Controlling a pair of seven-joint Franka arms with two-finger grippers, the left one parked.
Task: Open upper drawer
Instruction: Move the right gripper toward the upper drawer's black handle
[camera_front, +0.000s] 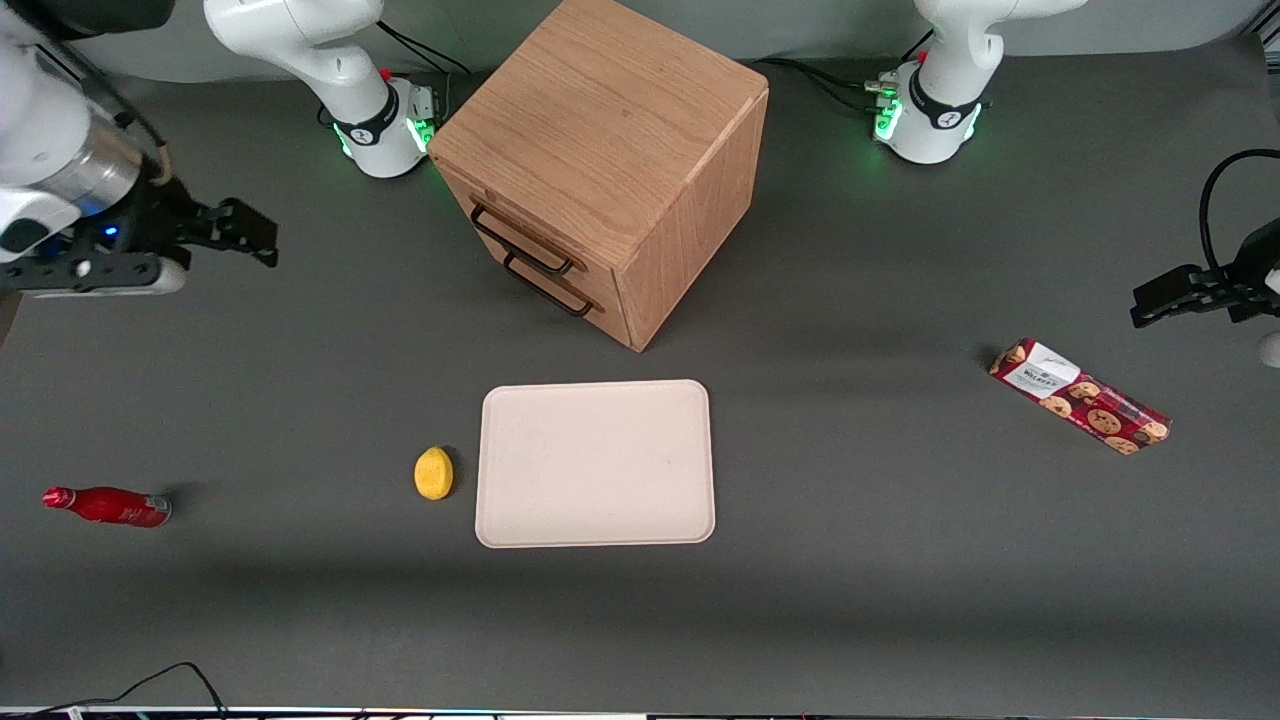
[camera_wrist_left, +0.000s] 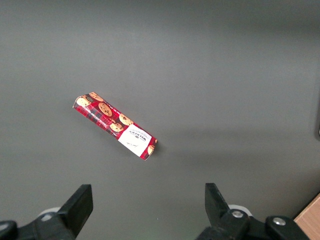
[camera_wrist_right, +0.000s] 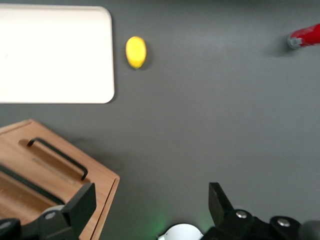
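The oak cube cabinet (camera_front: 610, 120) stands at the middle of the table, farther from the front camera than the tray. Its upper drawer (camera_front: 500, 225) is pushed in flush, with its thin dark bar handle (camera_front: 522, 240) above the lower drawer's like handle (camera_front: 548, 286). My right gripper (camera_front: 250, 232) hangs open and empty above the table, well apart from the drawer fronts, toward the working arm's end. In the right wrist view the gripper (camera_wrist_right: 151, 196) has its fingers (camera_wrist_right: 82, 205) spread wide, and the cabinet front shows with the upper drawer's handle (camera_wrist_right: 22, 181).
A beige tray (camera_front: 595, 465) lies in front of the cabinet, nearer the camera, with a yellow lemon (camera_front: 433, 472) beside it. A red bottle (camera_front: 105, 505) lies toward the working arm's end. A cookie packet (camera_front: 1080, 397) lies toward the parked arm's end.
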